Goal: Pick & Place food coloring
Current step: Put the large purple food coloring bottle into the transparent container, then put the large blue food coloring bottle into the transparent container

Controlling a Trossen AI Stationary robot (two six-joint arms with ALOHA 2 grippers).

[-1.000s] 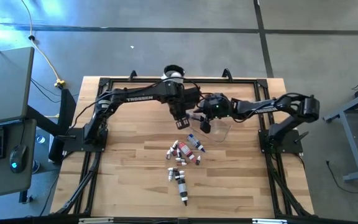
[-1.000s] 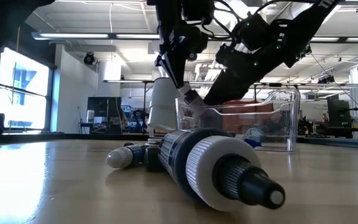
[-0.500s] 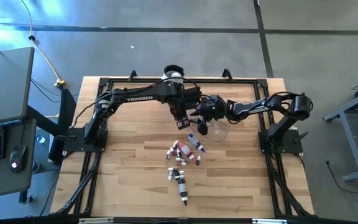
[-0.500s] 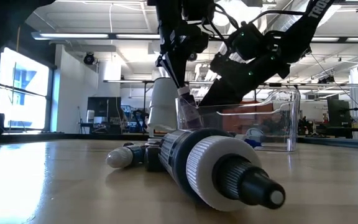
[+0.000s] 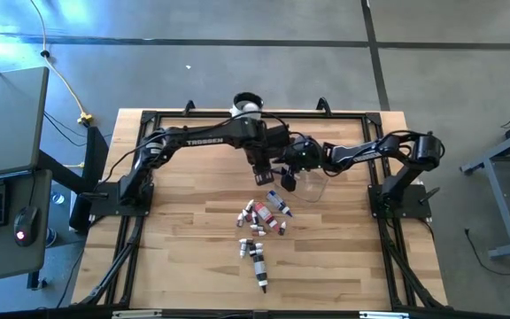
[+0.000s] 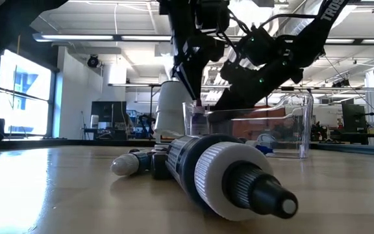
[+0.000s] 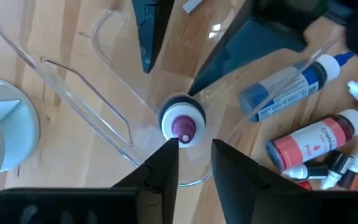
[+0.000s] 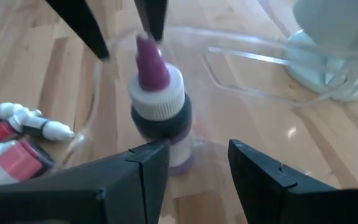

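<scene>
One purple bottle [image 7: 180, 124] stands upright inside the clear bowl [image 7: 92, 118], cap up, directly beneath the left gripper [image 7: 194, 155], whose jaws are parted and empty; the right gripper [image 8: 197, 165], also parted, faces it from three o'clock.

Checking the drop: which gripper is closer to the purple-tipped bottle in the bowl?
Left. The left gripper is above the bottle, fingertip at its tip; the right gripper sits beside it.

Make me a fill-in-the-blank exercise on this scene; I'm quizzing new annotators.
1. The purple-tipped bottle stands ____ inside the clear bowl.
2. The left tool and the right tool are both ____.
3. The other bottles lie ____ the bowl.
4. The tall cup beside the bowl is ____.

Missing words: upright; open; outside; white.
</scene>
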